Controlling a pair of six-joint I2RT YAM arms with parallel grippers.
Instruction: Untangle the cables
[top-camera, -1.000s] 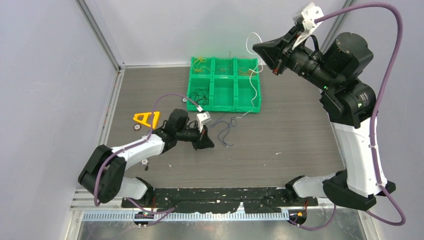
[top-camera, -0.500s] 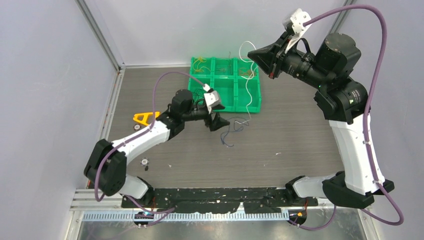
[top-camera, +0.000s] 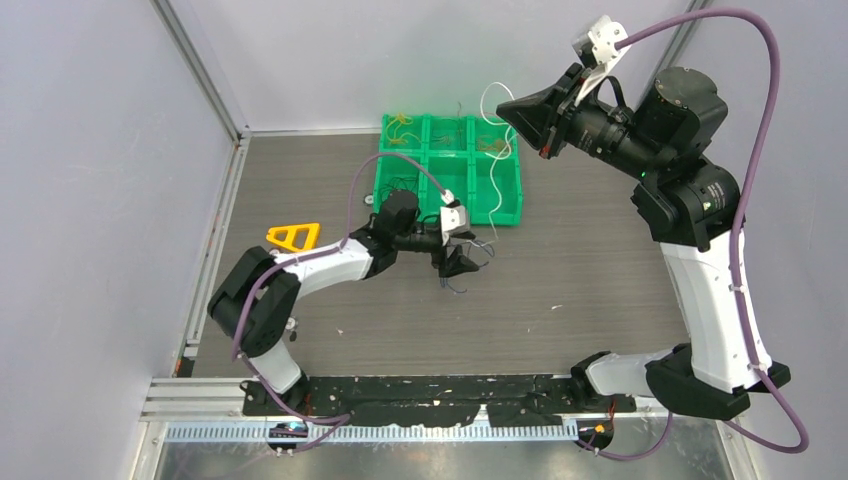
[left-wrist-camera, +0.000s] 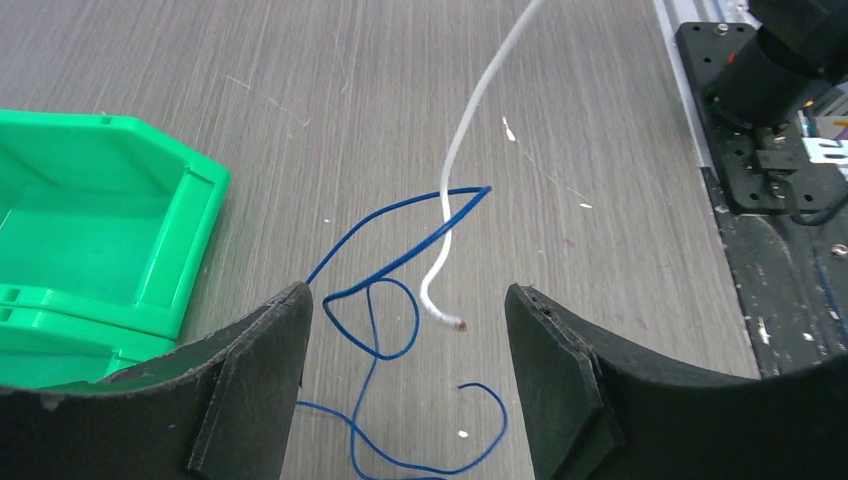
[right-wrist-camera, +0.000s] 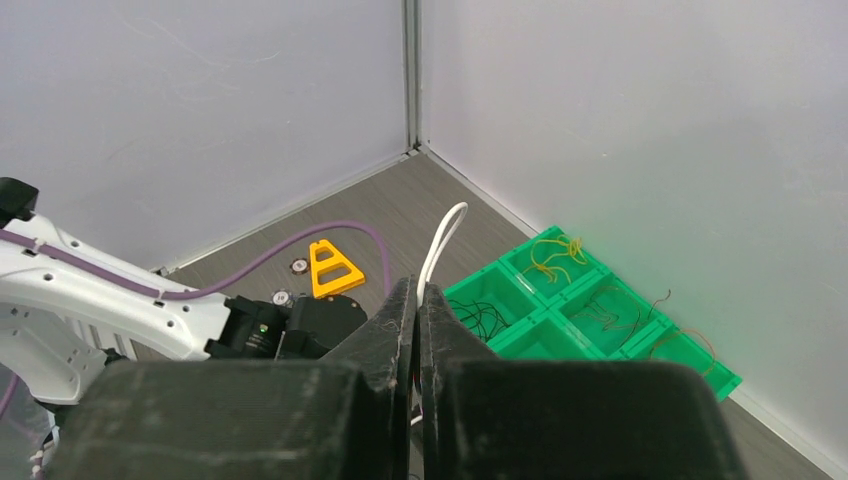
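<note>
A blue cable (left-wrist-camera: 374, 365) lies in loose loops on the grey table, just in front of the green bin. My left gripper (left-wrist-camera: 407, 292) hovers over it, open, with the loops showing between its fingers and nothing gripped. A white cable (left-wrist-camera: 436, 265) hangs down from above. Its bare end dangles right over the blue loops, and I cannot tell whether they touch. High over the bin's right side, my right gripper (top-camera: 505, 105) is shut on the white cable (right-wrist-camera: 445, 235), which arcs up past the fingertips.
The green compartment bin (top-camera: 450, 170) stands at the back of the table. It holds yellow cables (right-wrist-camera: 555, 255) and black cables (right-wrist-camera: 480, 320) in separate cells. A yellow triangle (top-camera: 293, 236) and small round pieces lie to the left. Grey walls close in the back and sides.
My left gripper has opened and moved a little right and back, from just left of the blue cable to above it. The right gripper shifted slightly left and the white cable went with it.
</note>
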